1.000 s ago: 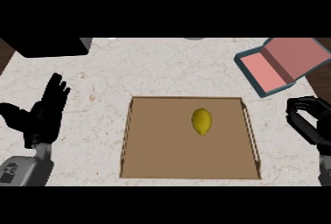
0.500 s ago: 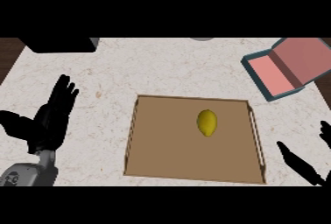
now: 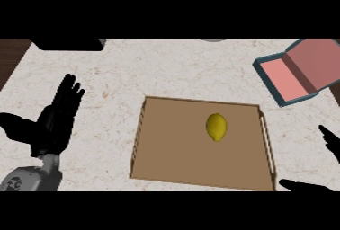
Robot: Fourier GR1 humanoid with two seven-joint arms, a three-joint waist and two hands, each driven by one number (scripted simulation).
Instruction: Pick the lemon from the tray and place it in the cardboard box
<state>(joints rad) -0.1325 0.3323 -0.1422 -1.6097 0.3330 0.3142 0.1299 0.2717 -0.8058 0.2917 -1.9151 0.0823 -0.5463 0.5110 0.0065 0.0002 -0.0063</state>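
1. Head view shows the right hand [image 3: 328,143] only at the right edge and lower right corner: a dark fingertip beside the tray's right rim and another tip near the tray's front corner. They look spread apart and hold nothing, though most of the hand is out of sight, so this is probably an open hand.
2. Over on the other side, the left hand [image 3: 56,121] rests open on the tabletop [image 3: 172,67], fingers straight and pointing up the view, well apart from the tray and holding nothing.
3. Between them lies the lemon [image 3: 216,126], alone on the tray [image 3: 166,152], right of centre and toward the back, its long axis pointing away from the robot.
4. Judging by its look, the lemon is light, stiff and smooth-skinned (it may roll on the flat tray floor); taking it across its narrow middle seems best.
5. Beyond the tray's back right corner stands the cardboard box [image 3: 299,74], open, with a pink inside.
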